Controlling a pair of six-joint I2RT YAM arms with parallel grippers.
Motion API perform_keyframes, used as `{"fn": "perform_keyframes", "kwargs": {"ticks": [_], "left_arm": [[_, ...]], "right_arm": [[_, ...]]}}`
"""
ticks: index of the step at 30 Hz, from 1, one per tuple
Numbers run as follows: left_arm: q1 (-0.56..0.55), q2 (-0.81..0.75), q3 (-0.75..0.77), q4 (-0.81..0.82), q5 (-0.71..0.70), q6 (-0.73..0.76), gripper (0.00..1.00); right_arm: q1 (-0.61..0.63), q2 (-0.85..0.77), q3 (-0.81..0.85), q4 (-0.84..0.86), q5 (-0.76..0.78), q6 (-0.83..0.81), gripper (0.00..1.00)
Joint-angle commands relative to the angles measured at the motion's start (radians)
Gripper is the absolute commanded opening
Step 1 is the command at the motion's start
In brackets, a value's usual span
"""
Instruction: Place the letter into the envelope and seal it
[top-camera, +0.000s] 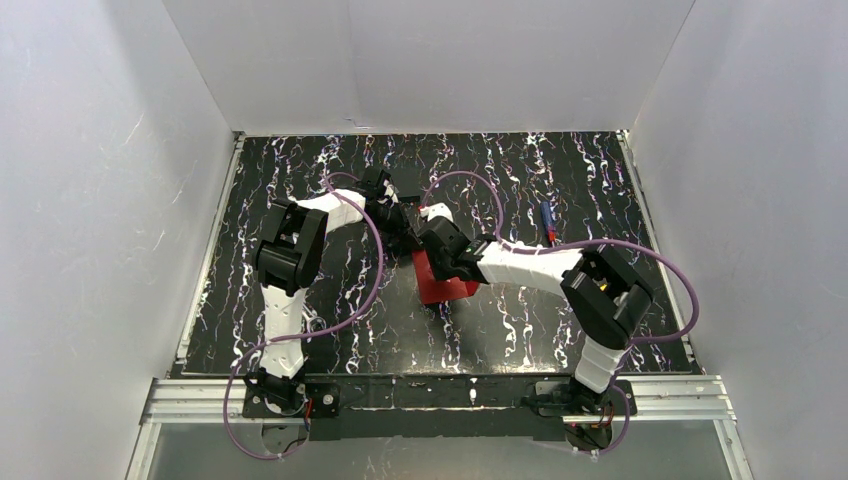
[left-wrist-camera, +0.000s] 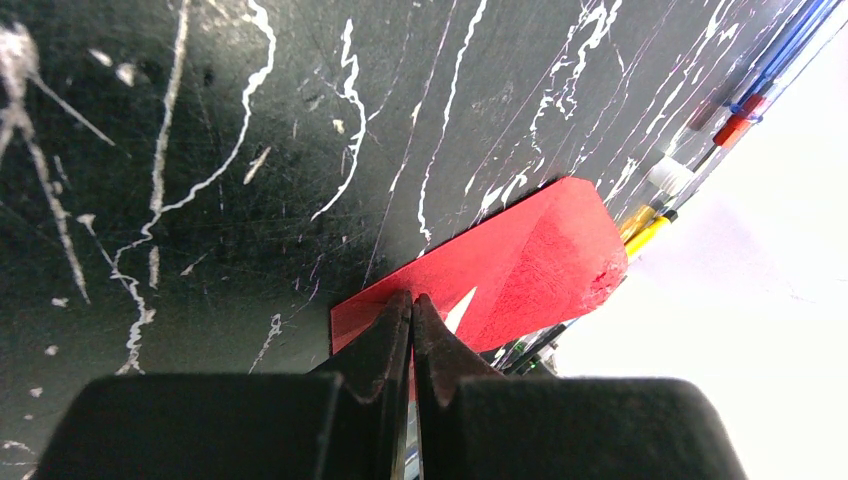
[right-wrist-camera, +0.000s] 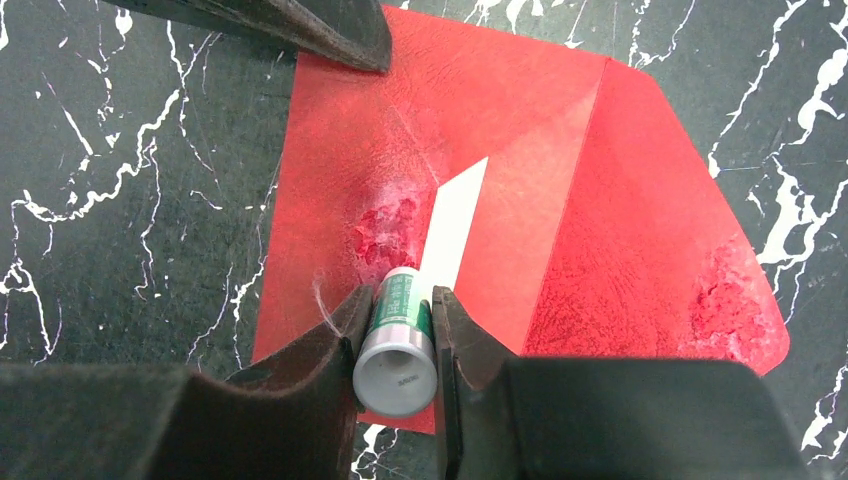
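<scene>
Mid-table, under the two wrists, lies the envelope (right-wrist-camera: 500, 130), flat, with its flap folded open. Its long axis runs roughly near to far. The flap's rounded point aims at the right side and shows just past the right gripper (right-wrist-camera: 402, 300) in the top view. The letter (right-wrist-camera: 455, 225) is inside it: only a narrow pale sliver shows where the red panels meet.

The right gripper is clamped on a glue stick (right-wrist-camera: 397, 345), a short cylinder with a grey butt and a green-and-white label. It is held lengthwise between the fingers, its far end over the envelope's body, just beside the pale sliver. Whether it touches the paper I cannot tell. The left gripper (left-wrist-camera: 412, 305) is clenched with nothing between its fingers, and their tips sit at the envelope's left edge.

The table (top-camera: 560, 330) is a black slab veined with white like marble, and it looks scuffed in the wrist views. Plain white walls (top-camera: 450, 60) close it in on three sides. A silver rail (top-camera: 170, 395) carrying the arm bases runs along the near edge. Purple cables (top-camera: 377, 262) loop over both arms. A small blue-and-red pen (top-camera: 547, 220) lies toward the far right, well apart from the envelope.

The envelope is matte red paper with a fine grain and crisp folds. It has two rough, whitish mottled patches, one on the body by the glue stick's end and one near the flap's tip.
</scene>
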Motion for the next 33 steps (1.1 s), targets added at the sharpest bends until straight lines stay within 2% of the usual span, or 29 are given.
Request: {"fn": "perform_keyframes", "kwargs": {"ticks": [1, 8, 13, 19, 23, 27, 30, 33], "left_arm": [[-0.009, 0.078, -0.031, -0.104, -0.137, 0.042, 0.0], [-0.009, 0.081, -0.03, -0.115, -0.133, 0.052, 0.0], [-0.009, 0.077, -0.029, -0.116, -0.127, 0.059, 0.0], [-0.009, 0.051, -0.018, -0.082, -0.067, 0.066, 0.0], [-0.008, 0.028, -0.019, -0.044, -0.01, 0.077, 0.0], [-0.009, -0.005, -0.005, -0.034, 0.009, 0.109, 0.0], [-0.009, -0.034, 0.009, -0.041, 0.028, 0.134, 0.08], [-0.01, -0.083, 0.005, -0.024, 0.053, 0.141, 0.27]], "right_arm": [[0.008, 0.007, -0.002, -0.033, -0.03, 0.01, 0.01], [-0.017, 0.091, 0.071, 0.018, 0.05, -0.003, 0.01], [-0.037, 0.104, 0.161, -0.016, 0.049, -0.011, 0.01], [-0.061, -0.041, 0.2, -0.077, -0.113, -0.002, 0.01], [-0.16, -0.176, 0.175, -0.096, -0.309, 0.068, 0.01], [-0.276, -0.264, 0.114, -0.149, -0.438, 0.125, 0.01], [-0.358, -0.333, 0.032, -0.165, -0.487, 0.18, 0.01], [-0.466, -0.394, -0.082, -0.131, -0.537, 0.277, 0.01]]}}
